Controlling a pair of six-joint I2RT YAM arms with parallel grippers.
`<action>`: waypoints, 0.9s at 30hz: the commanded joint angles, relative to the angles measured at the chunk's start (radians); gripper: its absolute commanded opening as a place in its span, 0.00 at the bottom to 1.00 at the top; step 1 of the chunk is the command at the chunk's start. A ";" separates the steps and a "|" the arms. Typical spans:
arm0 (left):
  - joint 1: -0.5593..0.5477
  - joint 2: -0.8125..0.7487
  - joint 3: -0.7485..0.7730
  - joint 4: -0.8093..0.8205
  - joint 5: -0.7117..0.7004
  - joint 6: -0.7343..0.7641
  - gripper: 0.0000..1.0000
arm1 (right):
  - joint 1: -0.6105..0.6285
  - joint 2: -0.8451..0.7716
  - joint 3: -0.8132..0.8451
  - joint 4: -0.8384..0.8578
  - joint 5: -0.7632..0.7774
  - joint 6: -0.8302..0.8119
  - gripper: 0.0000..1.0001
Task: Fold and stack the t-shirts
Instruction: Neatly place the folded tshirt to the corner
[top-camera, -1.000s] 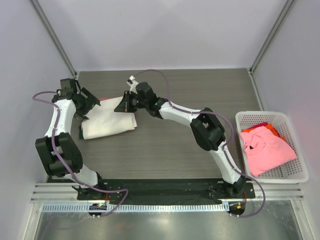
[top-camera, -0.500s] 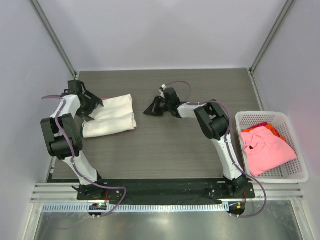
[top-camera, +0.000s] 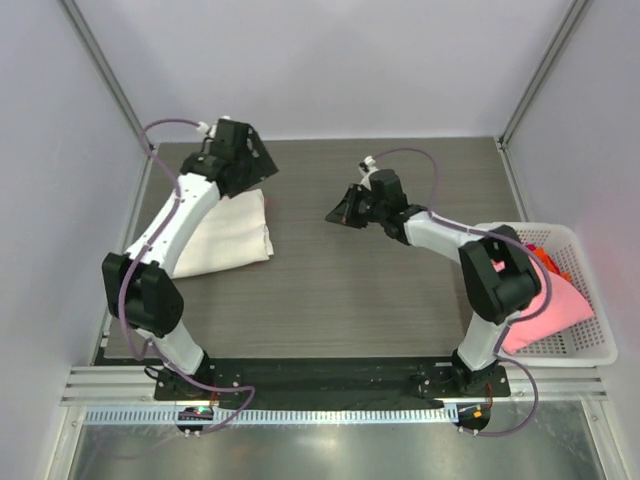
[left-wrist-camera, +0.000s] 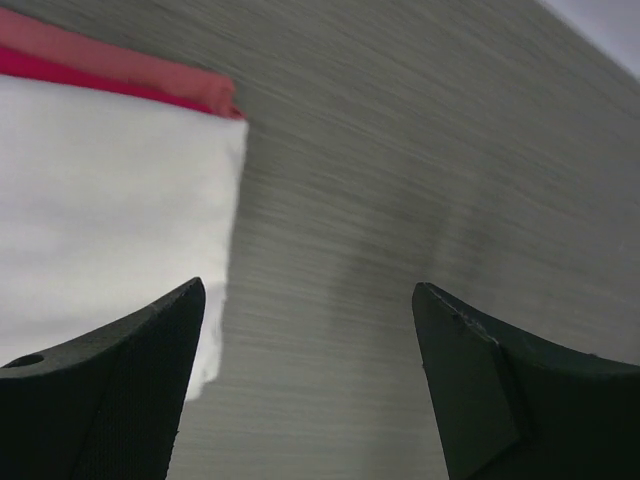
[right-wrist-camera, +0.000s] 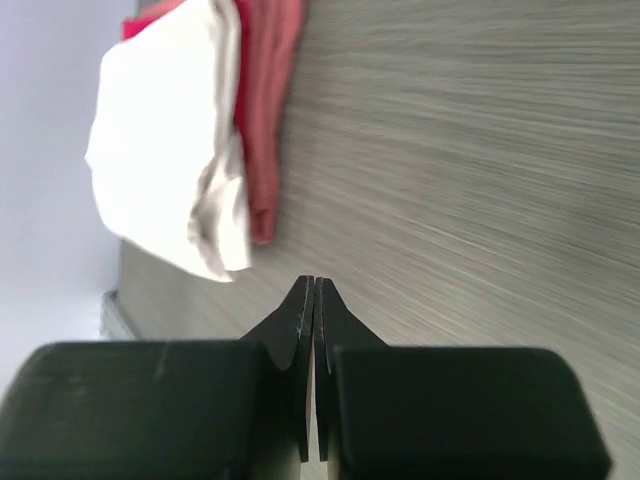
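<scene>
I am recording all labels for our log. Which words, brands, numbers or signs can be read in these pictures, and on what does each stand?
No text can be read in any view.
The folded white t-shirt shows only plain cloth.
The red t-shirt under it shows no print.
The pink t-shirt in the basket shows no lettering.

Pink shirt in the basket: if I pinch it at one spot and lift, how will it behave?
Likely floppy: the pink shirt lies crumpled, so it should drape and unfurl from one pinch. It lies over orange cloth in the basket, and that cloth may drag along with it.
</scene>
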 joint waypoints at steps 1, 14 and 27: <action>-0.102 0.079 0.029 -0.060 -0.022 -0.003 0.83 | -0.043 -0.140 -0.102 -0.066 0.164 -0.079 0.04; -0.214 0.418 0.142 -0.048 -0.004 0.029 0.72 | -0.060 -0.446 -0.314 -0.175 0.352 -0.142 0.04; -0.044 0.368 -0.116 0.078 0.107 0.098 0.67 | -0.063 -0.478 -0.340 -0.189 0.360 -0.139 0.03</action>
